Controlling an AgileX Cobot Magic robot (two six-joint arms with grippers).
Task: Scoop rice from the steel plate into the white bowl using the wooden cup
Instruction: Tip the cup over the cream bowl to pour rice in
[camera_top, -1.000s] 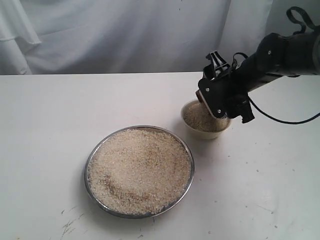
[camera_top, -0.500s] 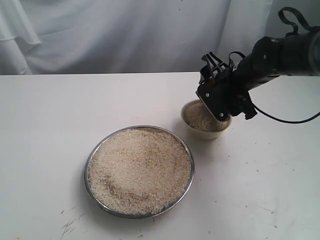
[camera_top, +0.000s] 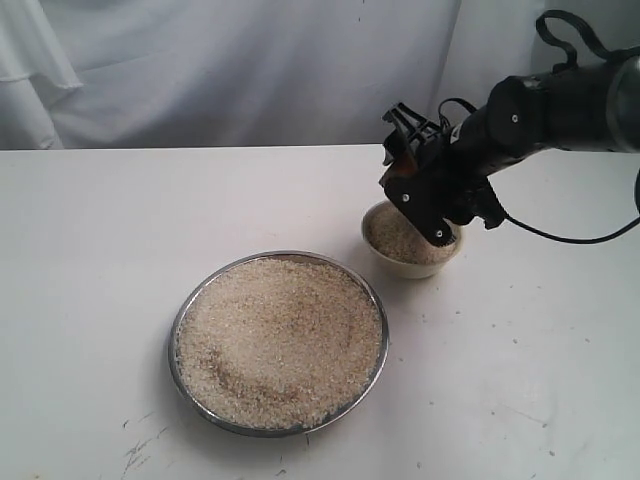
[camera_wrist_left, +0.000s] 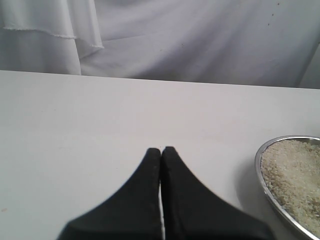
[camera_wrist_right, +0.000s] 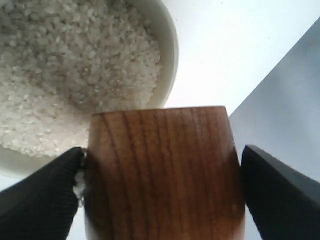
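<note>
My right gripper (camera_wrist_right: 162, 185) is shut on the wooden cup (camera_wrist_right: 162, 175), its fingers (camera_wrist_right: 45, 195) pressing both sides of the reddish-brown wall. The cup hangs tipped over the white bowl (camera_wrist_right: 170, 45), which holds rice (camera_wrist_right: 75, 65). In the exterior view the right gripper (camera_top: 415, 200) hovers above the far side of the white bowl (camera_top: 410, 265) and hides most of the cup. The steel plate (camera_top: 174, 345), heaped with rice (camera_top: 280, 340), lies left of and in front of the bowl. My left gripper (camera_wrist_left: 161, 150) is shut on nothing, held well above the table and pointing nearly level.
A white cloth backdrop (camera_top: 250, 70) hangs behind the table. A black cable (camera_top: 560, 240) trails from the right arm to the right of the bowl. The white tabletop (camera_top: 90, 250) carries small dark scuffs near its front edge.
The right gripper with the cup has shifted left and slightly up over the bowl and turned a little further. Plate, bowl and left gripper have not moved.
</note>
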